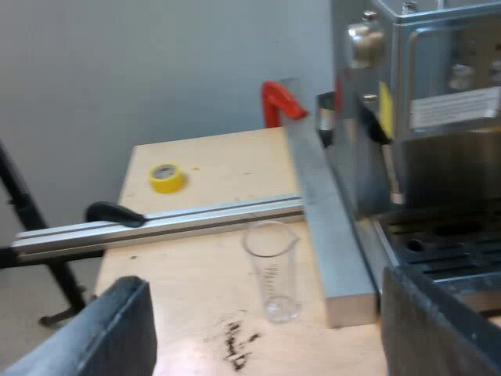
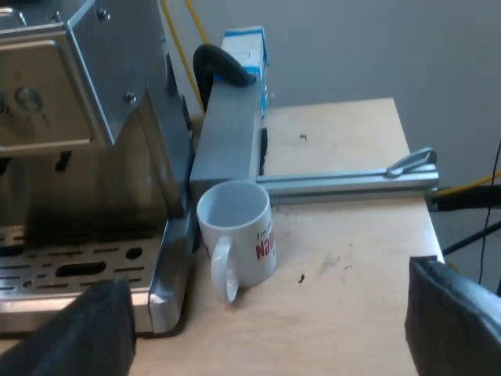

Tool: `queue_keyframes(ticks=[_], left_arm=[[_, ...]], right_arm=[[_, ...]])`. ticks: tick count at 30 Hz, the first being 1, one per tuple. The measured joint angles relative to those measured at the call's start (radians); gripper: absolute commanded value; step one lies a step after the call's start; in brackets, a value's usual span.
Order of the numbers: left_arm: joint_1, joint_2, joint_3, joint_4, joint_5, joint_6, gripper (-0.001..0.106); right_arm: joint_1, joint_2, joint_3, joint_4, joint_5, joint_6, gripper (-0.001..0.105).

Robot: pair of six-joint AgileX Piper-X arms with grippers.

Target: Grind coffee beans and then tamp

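Note:
A clear measuring glass (image 1: 272, 270) stands upright on the wooden table, close beside a metal bar (image 1: 325, 227) that runs along the espresso machine (image 1: 423, 102). My left gripper (image 1: 266, 317) hovers open above the table, its fingers (image 1: 117, 329) spread wide to either side of the glass and holding nothing. A white mug (image 2: 235, 235) with red lettering stands at the corner of the machine's drip tray (image 2: 78, 270), handle toward me. My right gripper (image 2: 266, 305) is open and short of the mug, with nothing in it.
Aluminium rails (image 1: 156, 223) (image 2: 344, 184) are clamped across the table. Beyond one lies a yellow tape roll (image 1: 167, 178). A red clamp (image 1: 278, 102) sits by the machine. A blue-and-white carton (image 2: 246, 51) stands behind a metal block (image 2: 227, 141). Dark grounds (image 1: 235, 345) speckle the wood.

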Motion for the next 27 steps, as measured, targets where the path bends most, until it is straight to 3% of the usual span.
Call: queue_keyframes(ticks=[1, 5, 6, 8, 17, 27], left_arm=[[0.0, 0.0, 0.012, -0.01, -0.051, 0.0, 0.063], [0.0, 0.0, 0.056, -0.071, -0.103, 0.001, 0.063], [0.0, 0.0, 0.121, -0.127, -0.115, 0.001, 0.063], [0.0, 0.0, 0.166, -0.174, -0.117, 0.001, 0.063], [0.0, 0.002, 0.401, -0.271, -0.11, 0.001, 0.063], [0.0, 0.002, 0.495, -0.292, -0.014, 0.001, 0.063]], right_arm=[[0.0, 0.0, 0.006, -0.004, 0.0, 0.0, 0.072], [0.0, 0.002, 0.093, -0.115, -0.001, 0.0, 0.072], [0.0, 0.004, 0.131, -0.133, -0.001, 0.0, 0.072], [0.0, 0.004, 0.206, -0.178, -0.001, 0.0, 0.072], [0.0, 0.006, 0.414, -0.206, -0.001, 0.0, 0.072], [0.0, 0.006, 0.509, -0.205, -0.001, 0.0, 0.072]])
